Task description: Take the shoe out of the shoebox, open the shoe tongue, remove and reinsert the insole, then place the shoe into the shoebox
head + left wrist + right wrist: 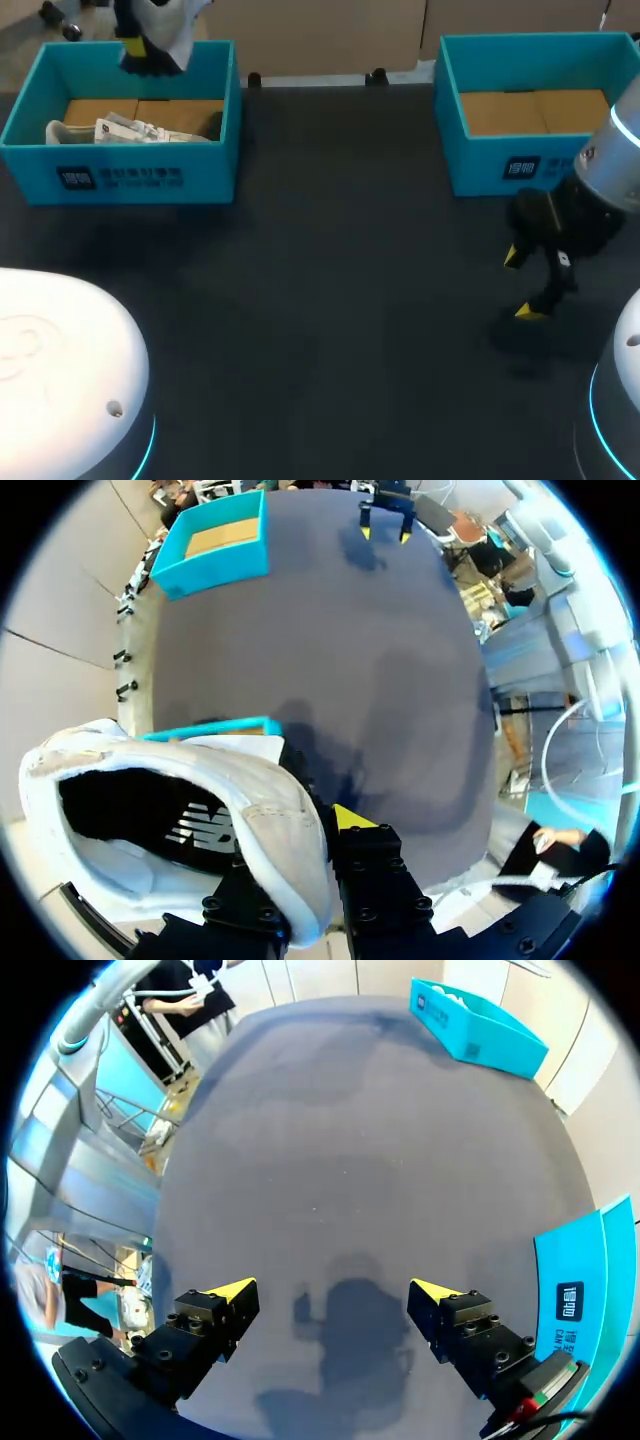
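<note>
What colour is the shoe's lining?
Black lining, white shoe; left wrist view shows it best.

shoe [270,820]: white upper, black lining inside, white logo on black insole. left shoebox [140,175] (upper left of frame) and right shoebox [480,165] (upper right) both teal, brown cardboard floors, dark label with white print on front wall. table [330,300] dark grey, pretty much black. right gripper [333,1295] black, bright yellow tips. arm base [60,350] lower left white, cyan glow ring.
</note>
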`<state>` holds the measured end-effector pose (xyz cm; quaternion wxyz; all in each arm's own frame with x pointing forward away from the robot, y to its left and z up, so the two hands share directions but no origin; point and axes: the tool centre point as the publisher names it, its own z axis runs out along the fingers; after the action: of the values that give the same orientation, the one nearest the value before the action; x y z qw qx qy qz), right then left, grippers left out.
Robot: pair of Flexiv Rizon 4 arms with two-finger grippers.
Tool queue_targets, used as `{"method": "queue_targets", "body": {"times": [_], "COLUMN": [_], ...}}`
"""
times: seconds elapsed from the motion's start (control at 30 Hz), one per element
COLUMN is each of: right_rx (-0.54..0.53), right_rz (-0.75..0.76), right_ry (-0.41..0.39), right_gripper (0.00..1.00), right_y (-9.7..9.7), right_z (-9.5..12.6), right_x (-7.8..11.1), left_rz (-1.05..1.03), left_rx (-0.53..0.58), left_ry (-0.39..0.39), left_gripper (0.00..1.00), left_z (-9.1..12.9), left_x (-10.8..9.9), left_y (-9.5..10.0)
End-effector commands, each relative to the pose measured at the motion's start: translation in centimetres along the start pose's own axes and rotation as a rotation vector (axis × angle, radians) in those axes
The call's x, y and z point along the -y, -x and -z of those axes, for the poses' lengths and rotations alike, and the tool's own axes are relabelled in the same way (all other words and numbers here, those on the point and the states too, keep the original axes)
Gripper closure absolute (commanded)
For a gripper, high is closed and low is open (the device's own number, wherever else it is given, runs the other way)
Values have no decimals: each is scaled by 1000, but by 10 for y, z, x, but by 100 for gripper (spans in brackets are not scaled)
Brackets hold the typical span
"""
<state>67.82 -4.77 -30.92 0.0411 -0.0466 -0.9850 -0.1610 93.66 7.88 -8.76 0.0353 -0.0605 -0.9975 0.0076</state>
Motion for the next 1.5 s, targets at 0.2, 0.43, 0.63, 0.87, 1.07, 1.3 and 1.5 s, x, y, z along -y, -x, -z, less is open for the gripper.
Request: {"method": "queue_targets", "body": {"times": [0.2,0.43,0.63,0.87,1.07,1.3,1.5], "right_rx": [2,2,2,2,2,2,2], "right_rz": [0,0,0,0,0,0,0], "right_ry": [-1,-1,-1,-1,-1,-1,-1], "right_gripper": [0,0,0,0,0,0,0], "right_y": [-1,-1,-1,-1,-1,-1,-1], "right_z": [-1,-1,-1,-1,-1,-1,-1], "right_x": [0,0,0,0,0,0,0], "left_rz": [44,6,4,4,4,80,139], "left_rx": [9,16,16,16,16,16,8], "left_ry": [14,27,25,25,25,51,52], "left_gripper": [100,100,100,100,100,100,100], "left_z": [17,24,25,25,25,1,-19], "left_x": [-47,-76,-86,-86,-86,-123,-165], "left_y": [61,92,101,101,101,133,159]}}
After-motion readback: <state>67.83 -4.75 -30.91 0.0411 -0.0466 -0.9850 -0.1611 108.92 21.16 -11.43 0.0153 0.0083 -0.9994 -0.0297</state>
